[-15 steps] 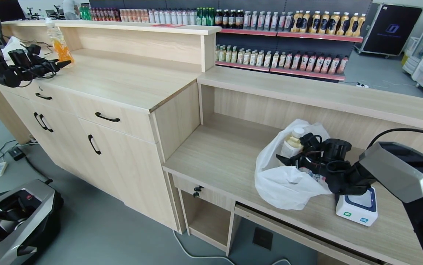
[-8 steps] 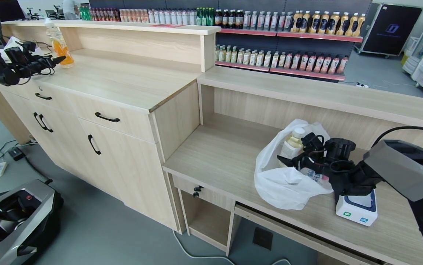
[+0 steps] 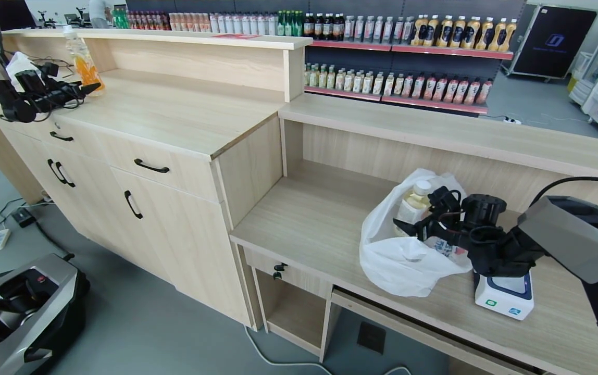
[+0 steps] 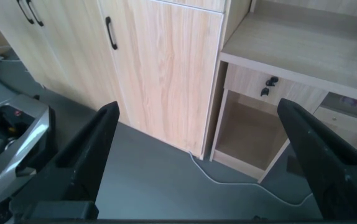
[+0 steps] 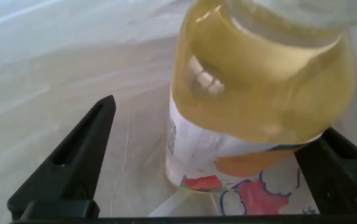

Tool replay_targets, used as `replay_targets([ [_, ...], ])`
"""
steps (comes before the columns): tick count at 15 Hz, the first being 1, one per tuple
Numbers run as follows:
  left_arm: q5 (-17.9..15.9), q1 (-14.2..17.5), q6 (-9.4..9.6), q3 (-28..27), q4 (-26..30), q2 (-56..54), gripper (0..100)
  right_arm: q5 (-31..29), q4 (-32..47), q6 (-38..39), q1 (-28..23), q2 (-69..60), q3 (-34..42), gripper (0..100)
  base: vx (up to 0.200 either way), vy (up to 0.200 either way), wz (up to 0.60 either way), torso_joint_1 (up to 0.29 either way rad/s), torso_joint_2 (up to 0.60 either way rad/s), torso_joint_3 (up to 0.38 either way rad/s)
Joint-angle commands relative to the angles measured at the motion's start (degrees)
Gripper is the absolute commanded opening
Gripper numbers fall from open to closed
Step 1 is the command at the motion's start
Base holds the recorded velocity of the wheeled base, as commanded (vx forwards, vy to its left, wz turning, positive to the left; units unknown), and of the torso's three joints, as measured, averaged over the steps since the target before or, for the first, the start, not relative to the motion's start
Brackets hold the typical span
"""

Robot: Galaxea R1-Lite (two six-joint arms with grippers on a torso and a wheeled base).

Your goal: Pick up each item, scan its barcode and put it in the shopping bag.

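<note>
Since 0.5 s ago: left gripper [image 3: 88, 89] unmoved, in the air in front of the cabinets; wide open, empty. Right gripper [image 3: 413, 216] open inside shopping bag [image 3: 398, 260] near desk [image 3: 309, 219] front edge, beside yellow bottle [image 3: 414, 200]. Drink shelves [image 3: 398, 47] behind.

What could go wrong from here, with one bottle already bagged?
1. The right end effector is open at the mouth of the shopping bag, around the yellow bottle; withdrawing could snag the thin plastic or tip the bottle.
2. The left end effector is open in the air in front of the cabinets; a careless approach might topple the orange bottle on the upper counter.
</note>
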Motion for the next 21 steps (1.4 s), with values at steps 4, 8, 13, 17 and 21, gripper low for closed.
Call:
replay_targets([
  [4, 0.0, 0.0, 0.06, 0.0, 0.0, 0.0, 100, -0.3, 2.6, -0.2, -0.8, -11.2, 3.4, 100, 0.000, 0.000, 0.00, 0.000, 0.00, 0.000],
  [8, 0.0, 0.0, -0.03, 0.0, 0.0, 0.0, 100, -0.6, 3.2, 0.0, -3.3, -25.9, 18.5, 100, 0.000, 0.000, 0.00, 0.000, 0.00, 0.000],
  [13, 0.0, 0.0, 0.06, 0.0, 0.0, 0.0, 100, -5.9, 7.9, -0.7, -8.0, -43.9, 28.4, 100, 0.000, 0.000, 0.00, 0.000, 0.00, 0.000],
  [17, 0.0, 0.0, 0.06, 0.0, 0.0, 0.0, 100, -17.0, 19.2, -1.4, -15.1, -53.2, 29.2, 100, 0.000, 0.000, -0.45, 0.003, 0.00, 0.005],
  [21, 0.0, 0.0, -0.03, 0.0, 0.0, 0.0, 100, -38.1, 30.8, -1.1, -25.9, -54.3, 30.2, 100, 0.000, 0.000, -0.60, 0.001, 0.00, 0.002],
])
